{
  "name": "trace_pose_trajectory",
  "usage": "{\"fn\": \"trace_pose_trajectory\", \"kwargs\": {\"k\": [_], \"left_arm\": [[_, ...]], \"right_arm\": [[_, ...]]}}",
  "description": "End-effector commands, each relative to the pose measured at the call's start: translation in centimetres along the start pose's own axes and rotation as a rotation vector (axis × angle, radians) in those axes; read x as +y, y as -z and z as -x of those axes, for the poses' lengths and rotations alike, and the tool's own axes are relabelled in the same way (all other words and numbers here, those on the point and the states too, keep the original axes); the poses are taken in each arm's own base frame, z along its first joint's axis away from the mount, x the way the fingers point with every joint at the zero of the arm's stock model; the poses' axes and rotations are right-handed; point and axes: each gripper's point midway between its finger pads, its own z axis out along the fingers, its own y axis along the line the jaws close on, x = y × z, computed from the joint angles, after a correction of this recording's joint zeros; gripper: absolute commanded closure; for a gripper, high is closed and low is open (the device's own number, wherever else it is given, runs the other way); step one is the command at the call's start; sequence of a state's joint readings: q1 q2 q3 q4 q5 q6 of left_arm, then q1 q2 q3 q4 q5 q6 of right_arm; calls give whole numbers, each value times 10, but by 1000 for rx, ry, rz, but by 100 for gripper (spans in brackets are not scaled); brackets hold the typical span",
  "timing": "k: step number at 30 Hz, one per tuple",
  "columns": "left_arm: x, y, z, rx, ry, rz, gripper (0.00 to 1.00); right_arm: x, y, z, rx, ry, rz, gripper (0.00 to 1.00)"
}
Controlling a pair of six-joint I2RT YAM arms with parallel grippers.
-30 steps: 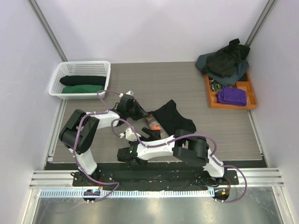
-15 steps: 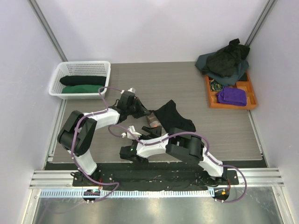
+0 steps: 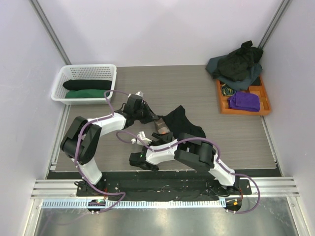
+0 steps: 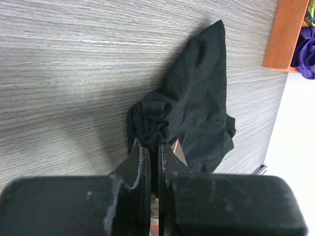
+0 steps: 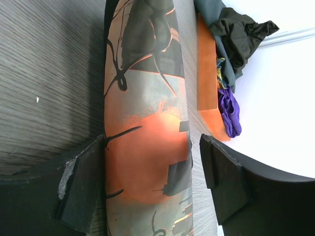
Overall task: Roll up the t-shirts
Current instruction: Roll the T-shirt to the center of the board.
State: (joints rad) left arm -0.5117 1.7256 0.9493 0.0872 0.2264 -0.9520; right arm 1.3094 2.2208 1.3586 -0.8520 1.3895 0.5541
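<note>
Two rolled t-shirts (image 3: pixel 87 84) in basket (image 3: pixel 69 73), pile (image 3: pixel 238 61) waiting; my left end effector (image 4: pixel 151 142) pinches the black t-shirt (image 4: pixel 202 108), right end effector (image 5: pixel 151 142) spread.

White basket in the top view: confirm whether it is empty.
No, the white basket holds a black roll and a dark green roll.

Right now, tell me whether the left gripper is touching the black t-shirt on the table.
Touching. The left wrist view shows the left gripper shut on a bunched fold of the black t-shirt, with cloth pinched between its fingers.
</note>
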Motion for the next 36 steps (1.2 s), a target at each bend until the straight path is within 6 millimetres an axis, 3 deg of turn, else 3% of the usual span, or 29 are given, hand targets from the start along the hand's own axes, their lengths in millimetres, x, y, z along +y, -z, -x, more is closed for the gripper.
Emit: {"fn": "trace_pose_trajectory", "kwargs": {"k": [1,10,15,18,21,22,25,28,29,35,36], "left_arm": [[-20,4,13,-11,-29,-56,100],[-18,2,12,0,-35,-52,100],[-18,2,12,2,-39,-52,100],[-17,1,14,-1,-40,-50,100],[-17,1,15,-2,-44,-54,84],[-17,2,18,-8,-43,-56,66],[-16,6,25,-29,-44,-61,42],[-14,13,38,-56,-31,-75,32],[-13,17,43,-65,-28,-81,30],[-2,21,44,-64,-14,-82,28],[-1,19,42,-56,-11,-89,28]], "right_arm": [[29,-4,-35,79,7,69,19],[25,-9,-34,107,-38,98,44],[23,-8,-25,118,-112,163,71],[24,-7,-21,132,-160,219,98],[26,-4,-18,145,-198,278,99],[27,-5,-19,153,-203,291,99],[33,-2,-15,166,-258,363,99],[43,0,-21,210,-304,463,99],[39,-3,-15,214,-365,487,99],[54,7,-9,274,-576,777,99],[56,2,-18,308,-603,805,99]]}}
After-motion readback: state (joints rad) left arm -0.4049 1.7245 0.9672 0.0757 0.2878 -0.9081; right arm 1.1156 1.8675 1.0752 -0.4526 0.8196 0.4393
